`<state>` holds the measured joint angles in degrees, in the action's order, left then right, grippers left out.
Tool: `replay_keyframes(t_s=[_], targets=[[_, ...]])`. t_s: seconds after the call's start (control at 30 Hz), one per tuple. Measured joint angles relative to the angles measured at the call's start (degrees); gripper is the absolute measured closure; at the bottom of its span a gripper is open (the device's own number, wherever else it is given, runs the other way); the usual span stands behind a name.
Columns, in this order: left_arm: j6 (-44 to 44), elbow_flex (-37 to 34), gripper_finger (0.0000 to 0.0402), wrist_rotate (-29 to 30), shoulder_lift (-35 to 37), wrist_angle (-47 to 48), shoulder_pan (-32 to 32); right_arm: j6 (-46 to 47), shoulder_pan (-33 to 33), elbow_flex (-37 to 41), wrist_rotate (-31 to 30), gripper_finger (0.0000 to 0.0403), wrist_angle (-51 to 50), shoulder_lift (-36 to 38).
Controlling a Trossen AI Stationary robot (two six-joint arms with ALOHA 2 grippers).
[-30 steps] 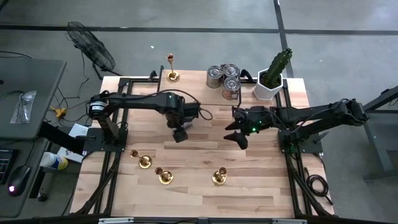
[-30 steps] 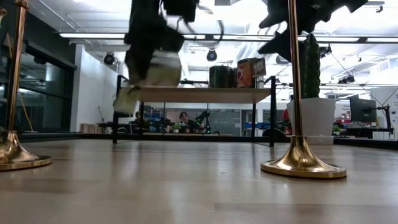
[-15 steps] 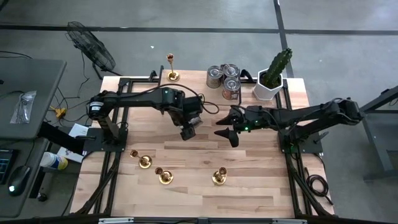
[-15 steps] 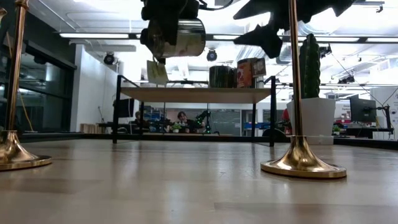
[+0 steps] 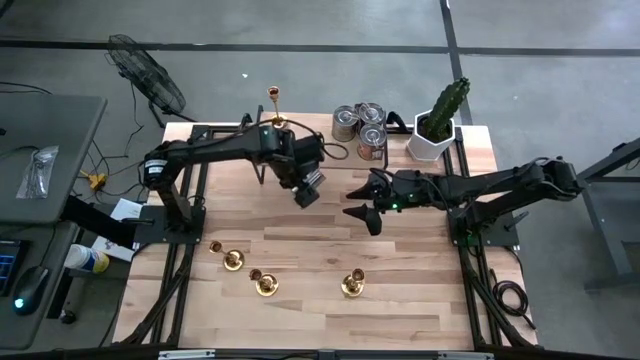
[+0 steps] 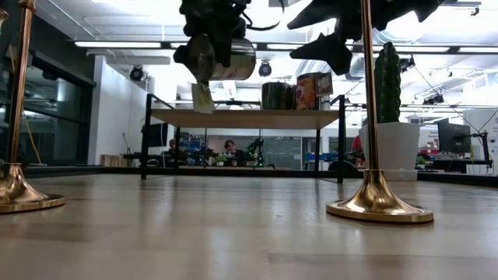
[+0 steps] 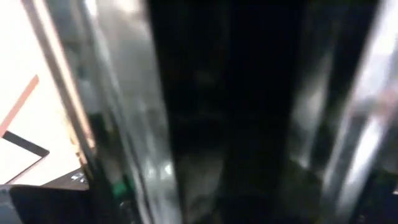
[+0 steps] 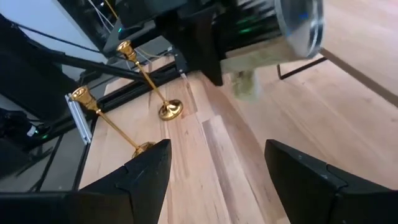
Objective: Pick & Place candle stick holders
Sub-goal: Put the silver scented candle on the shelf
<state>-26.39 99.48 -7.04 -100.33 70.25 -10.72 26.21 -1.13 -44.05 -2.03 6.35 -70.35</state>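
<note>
Three gold candle stick holders stand on their round bases near the table's front edge (image 5: 233,261) (image 5: 266,286) (image 5: 351,287). Another (image 5: 277,121) stands at the far edge. My left gripper (image 5: 308,190) hangs above the table's middle, shut on a shiny tin can (image 6: 227,57), not on a holder. A pale scrap of label (image 6: 202,98) dangles from the can. My right gripper (image 5: 358,212) stands open to the can's right, holding nothing. The right wrist view shows its fingers (image 8: 144,177) spread, with the can (image 8: 300,25) beyond them. My left gripper pinches the tin can by its side wall (image 6: 204,51) between its two fingers, coming from above and slanting down. The can lies tipped on its side, lifted clear of the table. In the left wrist view the can fills the picture and hides the exact contact.
Three more tin cans (image 5: 360,128) and a potted cactus (image 5: 438,125) stand at the back right. Black frame rails (image 5: 185,215) run along both sides of the wooden table. Bare wood lies between the grippers and the front holders.
My left gripper has risen with the can and gone toward the table's far edge and a little to the right. As it went it rolled, and the can turned with it. My right gripper went toward the table's left, tipped, and then kept still.
</note>
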Motion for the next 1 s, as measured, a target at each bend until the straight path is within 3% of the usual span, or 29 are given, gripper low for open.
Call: replay_keyframes(t_s=[0.2, 0.4, 0.77, 1.0], targets=[[1.6, 0.0, 0.0057, 0.1, 0.0, 3.2, 0.7, -2.3, 0.0, 0.0, 0.8, 0.0151, 0.0, 0.0], [-3.0, 0.0, 0.0057, 5.9, 0.0, -1.6, -1.2, -2.2, 0.2, 0.0, 0.4, 0.0151, 0.2, 0.1], [-5.7, 0.0, 0.0057, 6.5, 0.0, -10.5, -3.8, -1.9, 0.1, 0.0, -0.9, 0.0151, 0.4, 0.1], [-7.7, 0.0, 0.0057, 6.1, 0.0, -10.6, -5.3, -1.9, 0.1, 0.0, -1.4, 0.0151, 0.8, 0.1]])
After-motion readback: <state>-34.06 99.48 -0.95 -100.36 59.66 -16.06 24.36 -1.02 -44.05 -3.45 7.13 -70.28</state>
